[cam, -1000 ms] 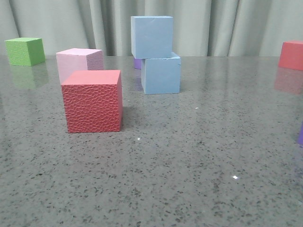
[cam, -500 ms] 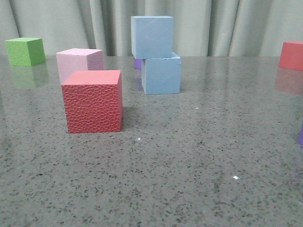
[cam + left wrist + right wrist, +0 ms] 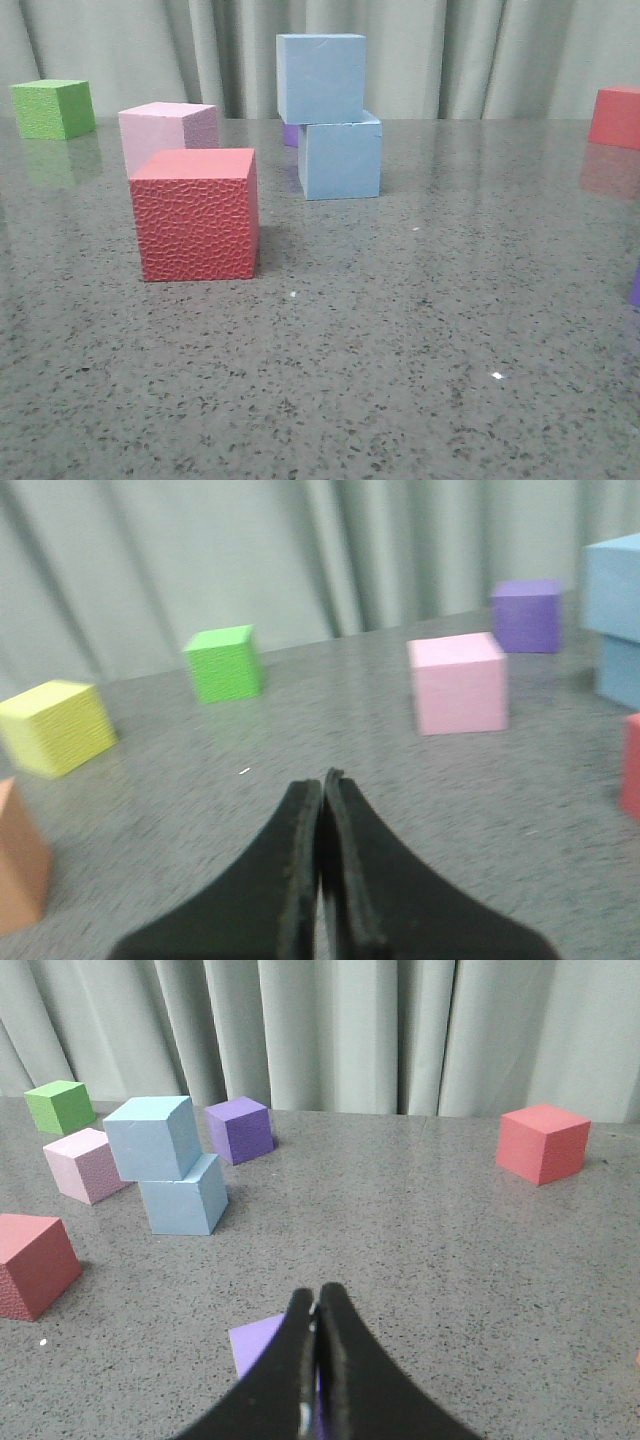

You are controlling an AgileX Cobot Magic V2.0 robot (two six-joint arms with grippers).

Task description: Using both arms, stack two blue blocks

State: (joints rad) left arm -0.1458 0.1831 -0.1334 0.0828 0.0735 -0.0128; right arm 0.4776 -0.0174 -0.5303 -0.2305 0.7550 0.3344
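Note:
A pale sky blue block point(image 3: 320, 77) sits on a duller blue block point(image 3: 340, 158) at the table's far middle, shifted a little left on it. The stack also shows in the right wrist view, upper block point(image 3: 152, 1137) on lower block point(image 3: 184, 1198), and at the edge of the left wrist view point(image 3: 615, 575). Neither gripper shows in the front view. My left gripper point(image 3: 322, 778) is shut and empty, away from the stack. My right gripper point(image 3: 314, 1293) is shut and empty, above a light purple cube point(image 3: 262, 1345).
A red cube point(image 3: 197, 213) stands front left with a pink cube point(image 3: 165, 132) behind it. A green cube point(image 3: 52, 108) is far left, another red cube point(image 3: 616, 116) far right. A purple cube point(image 3: 240, 1130) sits behind the stack. Yellow point(image 3: 55, 726) and orange point(image 3: 20, 860) cubes show in the left wrist view.

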